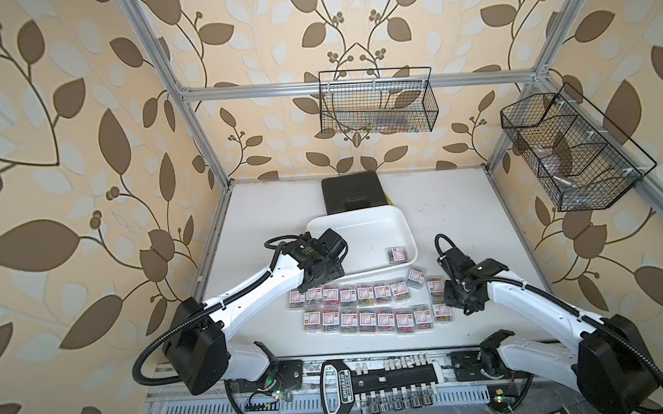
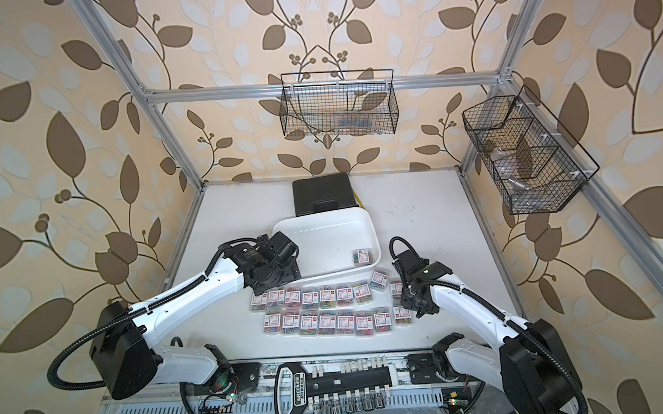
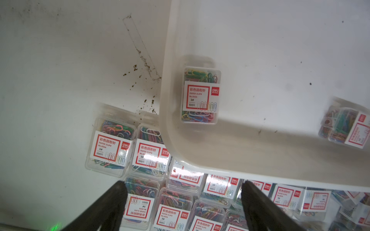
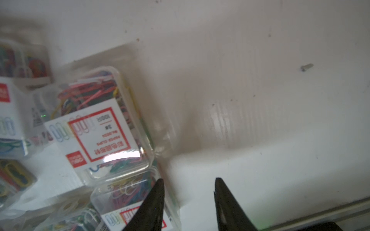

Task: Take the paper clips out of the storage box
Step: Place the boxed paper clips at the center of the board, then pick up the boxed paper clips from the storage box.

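We judge the task nearly done. Most of the paper clips [image 1: 365, 294] lie out on the table [image 1: 460, 216] in two rows just in front of the storage box [image 1: 363, 229]. In both top views only one box of clips [image 1: 397, 253] can be seen inside it, near the front right corner. That one and another near the front left corner are what is left to lift out.

The left pincer [image 3: 184, 184] hangs over the left end of the rows, jaws spread wide and empty. The right pincer [image 4: 189, 180] is at the right end with a narrower gap and nothing between its jaws.

The table is white, scuffed and speckled with brown stains [image 3: 144, 66]. A black case [image 1: 352, 193] lies behind the storage box. Two wire baskets [image 1: 378, 102] hang on an aluminium frame [image 1: 255, 90], with leaf-patterned wallpaper [image 1: 62, 153] all round.
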`<action>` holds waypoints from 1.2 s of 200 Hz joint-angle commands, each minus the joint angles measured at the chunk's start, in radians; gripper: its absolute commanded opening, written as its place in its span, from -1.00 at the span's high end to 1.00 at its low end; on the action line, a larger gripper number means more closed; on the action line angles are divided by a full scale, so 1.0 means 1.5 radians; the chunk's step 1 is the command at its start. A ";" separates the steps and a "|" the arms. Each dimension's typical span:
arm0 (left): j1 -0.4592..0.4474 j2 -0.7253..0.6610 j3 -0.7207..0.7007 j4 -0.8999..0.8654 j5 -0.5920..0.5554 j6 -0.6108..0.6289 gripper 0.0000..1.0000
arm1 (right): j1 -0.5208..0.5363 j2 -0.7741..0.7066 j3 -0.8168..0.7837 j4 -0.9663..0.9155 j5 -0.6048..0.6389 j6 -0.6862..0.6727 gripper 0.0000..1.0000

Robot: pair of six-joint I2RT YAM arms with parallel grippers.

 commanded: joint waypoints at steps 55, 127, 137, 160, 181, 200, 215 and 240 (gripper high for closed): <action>0.039 0.087 0.070 -0.034 0.004 0.028 -0.80 | 0.082 0.032 0.010 0.002 0.006 0.058 0.15; 0.046 0.223 0.168 -0.058 0.004 0.082 -0.72 | -0.020 -0.021 0.048 -0.052 0.025 0.045 0.14; 0.047 0.241 0.186 -0.072 -0.011 0.081 -0.71 | -0.033 -0.029 0.056 -0.053 0.023 0.038 0.13; 0.054 0.282 0.215 -0.088 -0.023 0.079 -0.69 | -0.045 -0.037 0.078 -0.061 0.026 0.028 0.12; 0.061 0.318 0.234 -0.080 -0.012 0.086 -0.63 | -0.046 -0.036 0.088 -0.056 0.023 0.025 0.12; 0.065 0.349 0.251 -0.075 -0.005 0.092 -0.56 | -0.047 -0.034 0.090 -0.049 0.020 0.026 0.12; 0.065 0.371 0.260 -0.076 -0.004 0.093 -0.52 | -0.047 -0.034 0.091 -0.048 0.018 0.028 0.12; 0.070 0.398 0.262 -0.070 -0.002 0.089 -0.50 | -0.047 -0.041 0.090 -0.049 0.021 0.028 0.12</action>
